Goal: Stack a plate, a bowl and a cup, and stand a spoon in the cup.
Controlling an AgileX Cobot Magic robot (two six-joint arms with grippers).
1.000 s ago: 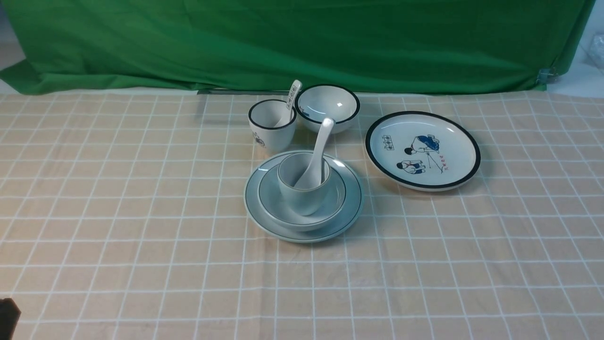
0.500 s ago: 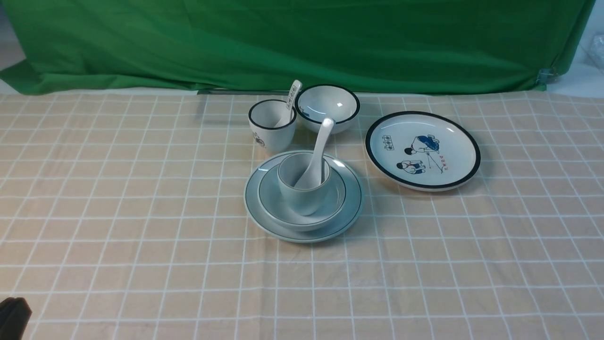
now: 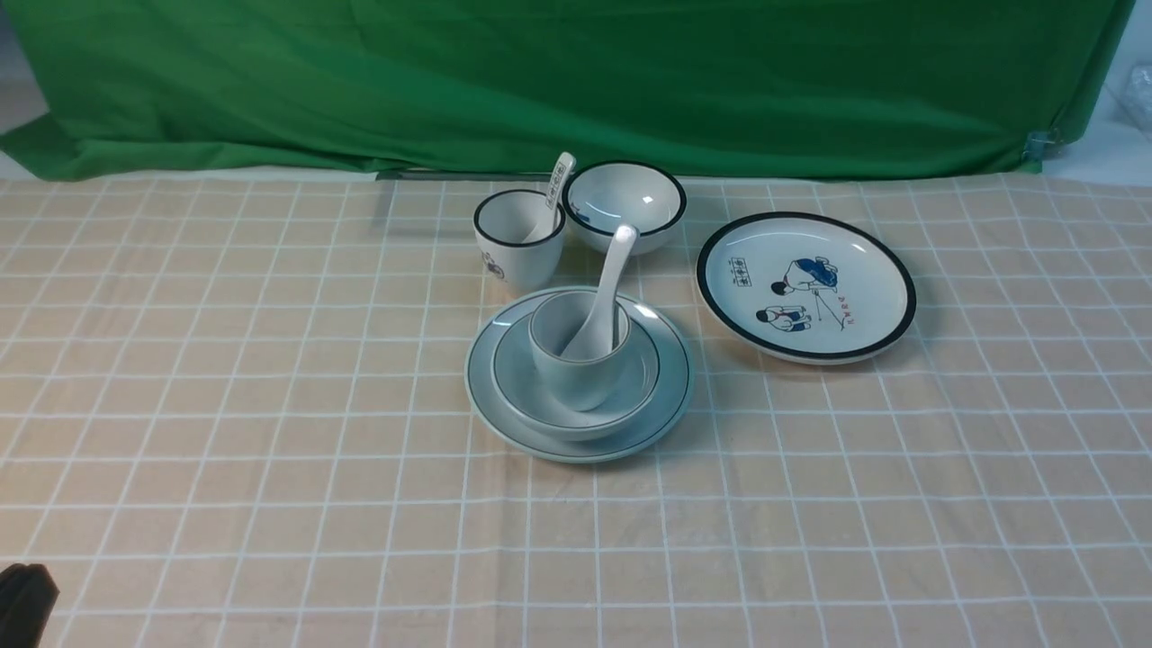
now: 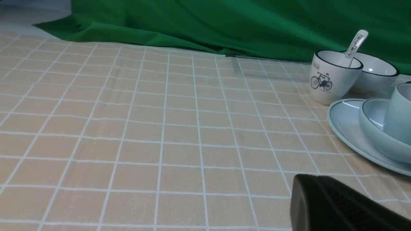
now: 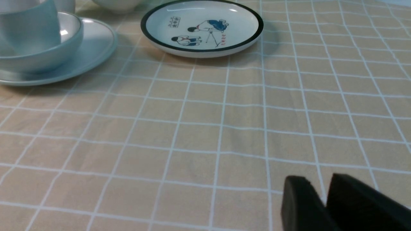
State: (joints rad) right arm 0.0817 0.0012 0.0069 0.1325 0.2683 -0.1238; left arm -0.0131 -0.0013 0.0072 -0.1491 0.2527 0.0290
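Stack's up: spoon (image 3: 605, 301) stands in the cup (image 3: 578, 351), handle leaning far-right, on bowl (image 3: 630, 396) and plate (image 3: 670, 409), mid-table. Left gripper (image 4: 324, 205) pressed shut and empty, near-left; right gripper (image 5: 321, 199) slightly parted, empty, near-right, both well apart from it

From my left wrist I look across the counter (image 4: 179, 128), covered in a tan cloth with a white grid, to a green backdrop (image 4: 205, 22) hanging along its far edge. At one side stands the black-rimmed cup (image 4: 332, 78) printed with a bicycle, a printed-handle spoon (image 4: 355, 45) leaning out of it, and the black-rimmed bowl (image 4: 377, 75) just behind it. Nearer me the plate (image 4: 345, 123) carries the bowl (image 4: 374, 130) with the cup (image 4: 399, 114) in it, cut off by the frame, while my dark left gripper (image 4: 334, 205) shows as one block with its jaws together.
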